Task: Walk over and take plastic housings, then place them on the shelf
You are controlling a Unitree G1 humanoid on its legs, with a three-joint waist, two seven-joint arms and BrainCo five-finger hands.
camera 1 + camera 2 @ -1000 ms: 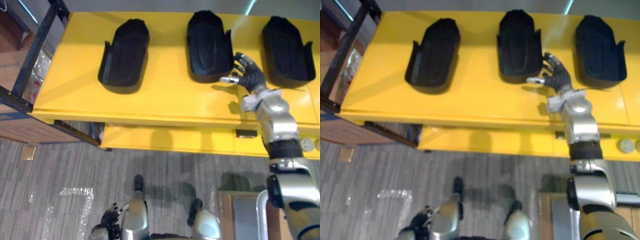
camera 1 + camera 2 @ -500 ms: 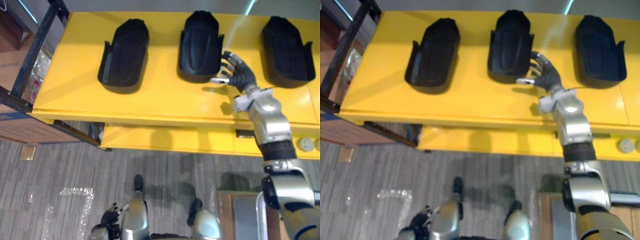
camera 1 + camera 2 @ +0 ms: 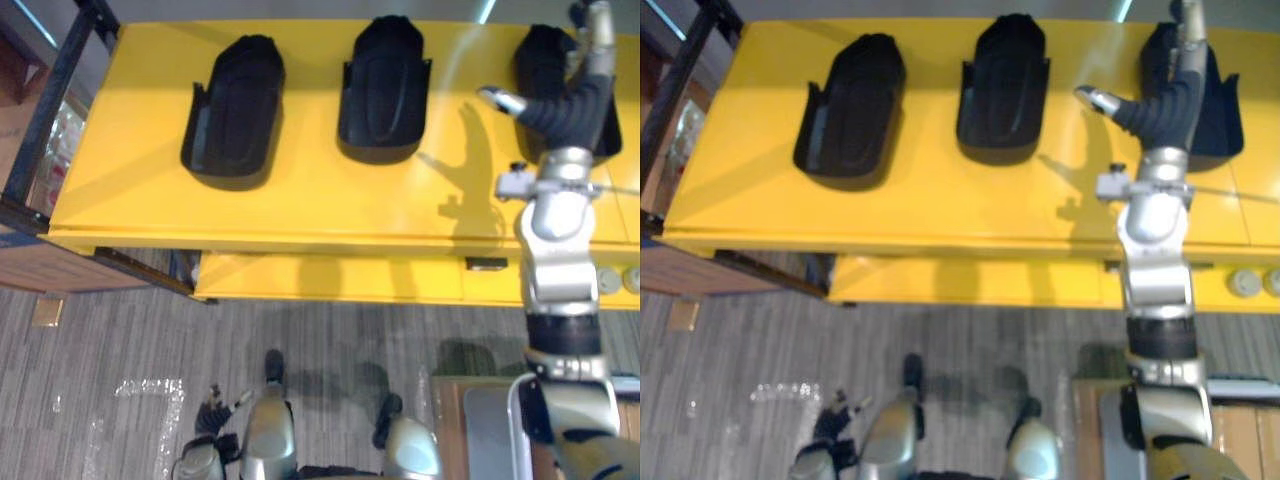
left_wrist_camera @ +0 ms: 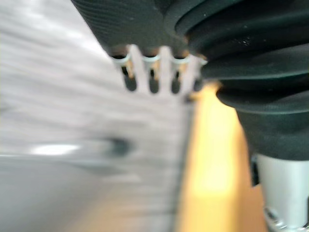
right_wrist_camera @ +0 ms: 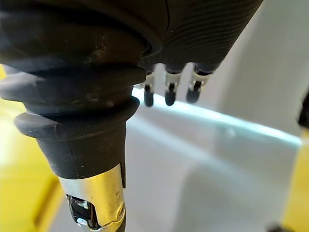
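Left hand [image 3: 212, 412] hangs low near the floor, fingers relaxed and empty. Farther out, we see the right hand [image 3: 568, 104] raised over the yellow table [image 3: 300, 205], fingers straight, thumb spread, holding nothing. Three black plastic housings lie on the table: left housing [image 3: 235, 110], middle housing [image 3: 383, 90], and right housing [image 3: 543, 62], partly behind the right hand.
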